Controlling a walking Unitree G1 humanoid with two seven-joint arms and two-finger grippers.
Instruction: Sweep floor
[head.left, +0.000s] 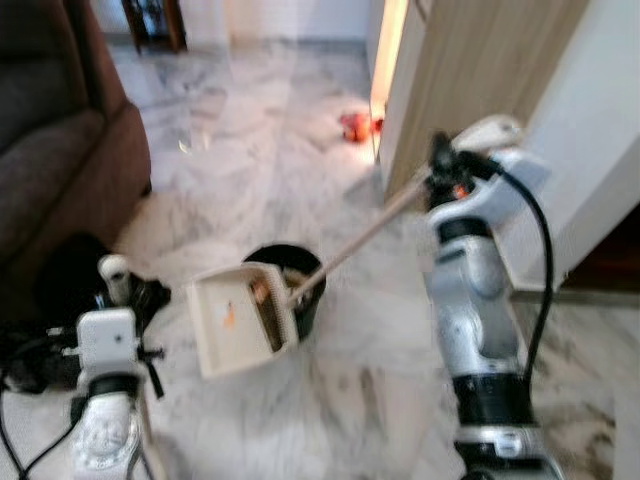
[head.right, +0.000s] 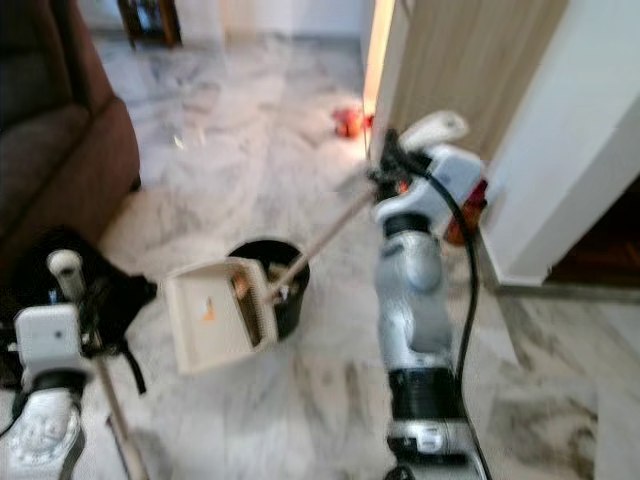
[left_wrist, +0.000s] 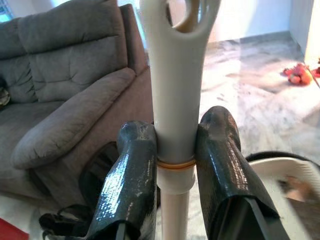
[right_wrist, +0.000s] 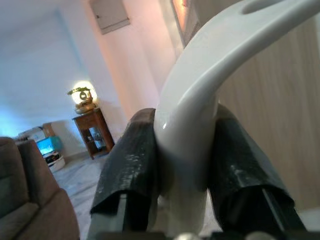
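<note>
My right gripper (head.left: 440, 165) is shut on the curved white grip of a long dustpan handle (head.left: 365, 235); in the right wrist view its fingers (right_wrist: 132, 165) clamp that grip (right_wrist: 200, 100). The cream dustpan (head.left: 240, 318) hangs tilted at the rim of a black bin (head.left: 305, 262), with a small orange scrap on its pan. My left gripper (head.left: 125, 292), low at the left, is shut on the white broom handle (left_wrist: 175, 75) just below its hanging hole. The broom's head is hidden.
A brown sofa (head.left: 50, 150) fills the left side, with a black bag and straps (head.left: 55, 290) on the floor beside it. A wooden door panel (head.left: 470, 80) and a white wall (head.left: 600, 120) stand at the right. A red object (head.left: 355, 127) lies on the marble floor further ahead.
</note>
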